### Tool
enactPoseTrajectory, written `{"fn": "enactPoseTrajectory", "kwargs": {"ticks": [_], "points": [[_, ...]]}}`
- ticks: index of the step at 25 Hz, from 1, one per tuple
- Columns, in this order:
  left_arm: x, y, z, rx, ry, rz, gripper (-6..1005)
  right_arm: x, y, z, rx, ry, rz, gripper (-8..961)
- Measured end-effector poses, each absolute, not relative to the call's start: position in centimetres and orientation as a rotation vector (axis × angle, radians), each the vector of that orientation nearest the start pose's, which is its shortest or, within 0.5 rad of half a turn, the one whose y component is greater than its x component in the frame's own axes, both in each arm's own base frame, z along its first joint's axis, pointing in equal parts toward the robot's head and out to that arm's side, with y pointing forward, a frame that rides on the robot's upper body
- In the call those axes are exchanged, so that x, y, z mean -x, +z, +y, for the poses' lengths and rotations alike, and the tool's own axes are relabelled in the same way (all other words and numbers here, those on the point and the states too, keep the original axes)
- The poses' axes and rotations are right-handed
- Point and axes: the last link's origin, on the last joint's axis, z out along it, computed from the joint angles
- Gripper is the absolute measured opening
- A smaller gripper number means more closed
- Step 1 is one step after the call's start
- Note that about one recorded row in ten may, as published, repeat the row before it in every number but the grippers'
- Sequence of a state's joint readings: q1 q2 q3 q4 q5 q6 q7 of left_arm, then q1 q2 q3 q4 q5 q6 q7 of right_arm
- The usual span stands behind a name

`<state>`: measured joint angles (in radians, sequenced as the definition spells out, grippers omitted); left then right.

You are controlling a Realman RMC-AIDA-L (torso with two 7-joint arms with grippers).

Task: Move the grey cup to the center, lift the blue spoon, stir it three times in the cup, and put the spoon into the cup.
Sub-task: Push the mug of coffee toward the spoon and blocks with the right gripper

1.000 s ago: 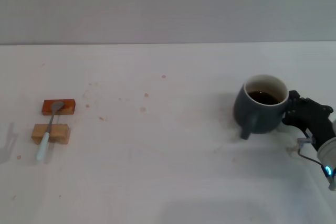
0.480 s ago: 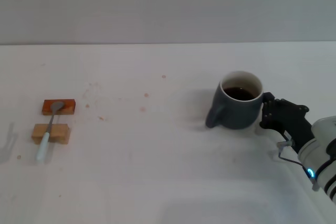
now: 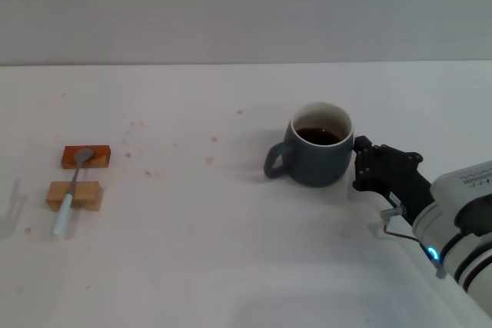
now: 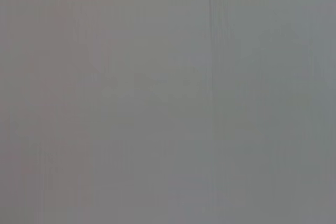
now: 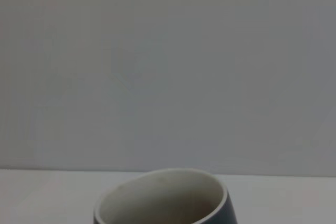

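The grey cup [image 3: 317, 155] is dark slate outside, cream inside, holding near-black liquid. The blue spoon [image 3: 71, 193] has a pale blue handle and grey bowl, lying over an orange block [image 3: 86, 157] and a tan block [image 3: 74, 196]. The right gripper [image 3: 361, 165] is black.

A white table [image 3: 192, 251] fills most of the head view, with a plain grey wall [image 3: 246, 5] running across behind it from 10 o'clock to 2 o'clock. At about 9 o'clock, near the table's edge, lie two small wooden blocks close together but apart: an orange block [image 3: 86, 157] farther back and a tan block [image 3: 74, 195] nearer the front. A few faint reddish specks [image 3: 214, 140] dot the tabletop around 11 and 12 o'clock.
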<state>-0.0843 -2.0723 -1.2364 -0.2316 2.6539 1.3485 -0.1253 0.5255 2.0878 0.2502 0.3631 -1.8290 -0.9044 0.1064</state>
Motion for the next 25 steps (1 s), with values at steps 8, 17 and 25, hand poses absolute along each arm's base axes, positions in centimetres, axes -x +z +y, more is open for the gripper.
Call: {"fn": "enactPoseTrajectory", "kwargs": {"ticks": [8, 17, 25], "points": [[39.0, 2.1, 22.2, 1.385, -0.606, -0.536, 818, -27.0, -11.6, 32.4, 1.991, 0.650, 0.735, -2], [39.0, 2.1, 22.1, 1.384, -0.606, -0.537, 817, -26.0, -12.3, 32.5, 2.029, 0.660, 0.723, -2], [39.0, 2.1, 22.2, 1.383, -0.607, -0.536, 818, -27.0, -11.0, 33.5, 1.960, 0.645, 0.735, -2]]}}
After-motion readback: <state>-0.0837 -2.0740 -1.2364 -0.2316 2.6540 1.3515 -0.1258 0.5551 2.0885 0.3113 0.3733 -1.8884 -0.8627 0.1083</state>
